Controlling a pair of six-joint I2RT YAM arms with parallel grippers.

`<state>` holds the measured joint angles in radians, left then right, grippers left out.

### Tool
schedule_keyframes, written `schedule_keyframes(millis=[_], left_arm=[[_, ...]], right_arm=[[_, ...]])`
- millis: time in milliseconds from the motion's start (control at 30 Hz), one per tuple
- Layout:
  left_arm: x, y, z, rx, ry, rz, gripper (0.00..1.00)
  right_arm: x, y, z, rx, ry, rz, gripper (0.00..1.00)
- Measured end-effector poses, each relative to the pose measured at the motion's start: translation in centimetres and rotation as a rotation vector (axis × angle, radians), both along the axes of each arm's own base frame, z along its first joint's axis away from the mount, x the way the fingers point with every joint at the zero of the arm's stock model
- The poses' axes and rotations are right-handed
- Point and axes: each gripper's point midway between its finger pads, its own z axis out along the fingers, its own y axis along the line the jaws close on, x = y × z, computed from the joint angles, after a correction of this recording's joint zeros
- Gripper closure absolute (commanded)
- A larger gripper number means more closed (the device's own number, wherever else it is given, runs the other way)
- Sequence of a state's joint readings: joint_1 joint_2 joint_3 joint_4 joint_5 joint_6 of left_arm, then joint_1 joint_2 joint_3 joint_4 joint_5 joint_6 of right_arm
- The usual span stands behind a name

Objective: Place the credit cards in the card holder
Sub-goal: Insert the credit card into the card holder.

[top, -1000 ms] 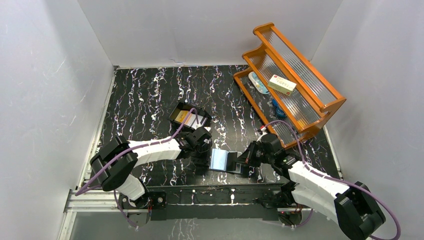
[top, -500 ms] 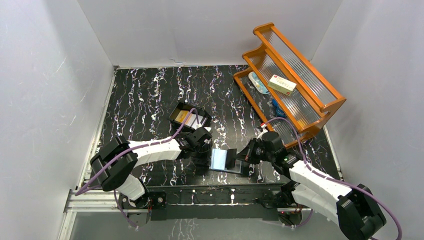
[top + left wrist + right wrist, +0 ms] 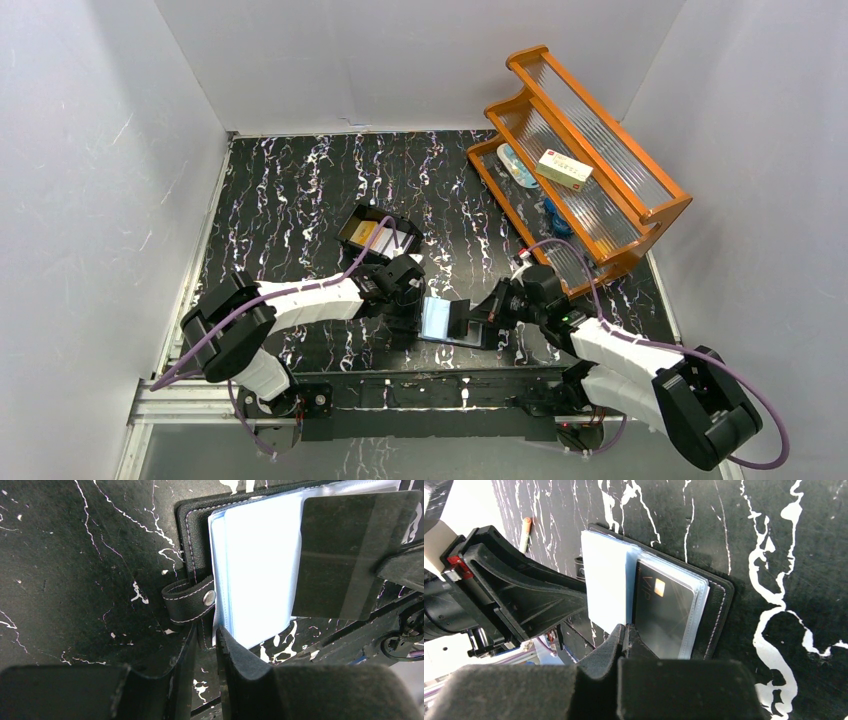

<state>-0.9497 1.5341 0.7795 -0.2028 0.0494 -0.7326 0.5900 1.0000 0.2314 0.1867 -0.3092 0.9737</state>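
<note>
Card holder [image 3: 445,322] lies open on the black marbled table [image 3: 290,200] at lower centre of the overhead view, between the 2 grippers, with its pale blue sleeves facing up and the black stitched cover underneath. Left gripper [image 3: 215,635] is pinched almost closed on the holder's edge just beside the snap-button tab [image 3: 192,600]: 1 finger [image 3: 187,650] is over the cover, the other over the sleeves. Right gripper [image 3: 624,632] is clenched tight on the near edge of a dark credit card [image 3: 664,612] tilted above the holder. Another dark card, bearing a gold chip and "VIP" lettering, lies flat on the holder's right half, and clear pocket edges show past its far side, though how deep it sits I cannot tell. Above and to the left of the holder stands a black box [image 3: 350,222] with an orange card [image 3: 365,235] and a white card [image 3: 398,241] inside. An orange wooden rack [image 3: 665,205] fills the upper right, with a cream-and-red carton [image 3: 563,169] on a shelf.
</note>
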Motion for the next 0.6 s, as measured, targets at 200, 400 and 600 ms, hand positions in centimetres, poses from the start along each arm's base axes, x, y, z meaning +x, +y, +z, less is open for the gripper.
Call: schedule_keyframes(millis=[200,400,600], left_arm=[[0.0,0.0,0.0,0.001,-0.002,-0.001,0.80],[0.0,0.0,0.0,0.002,-0.003,-0.001,0.81],[0.0,0.0,0.0,0.005,-0.003,-0.001,0.81]], right_arm=[[-0.3,0.0,-0.5,0.030,0.028,-0.009,1.00],[-0.4,-0.2,-0.6,0.064,0.051,-0.027,1.00],[-0.9,-0.6,-1.5,0.079,0.100,-0.043,1.00]])
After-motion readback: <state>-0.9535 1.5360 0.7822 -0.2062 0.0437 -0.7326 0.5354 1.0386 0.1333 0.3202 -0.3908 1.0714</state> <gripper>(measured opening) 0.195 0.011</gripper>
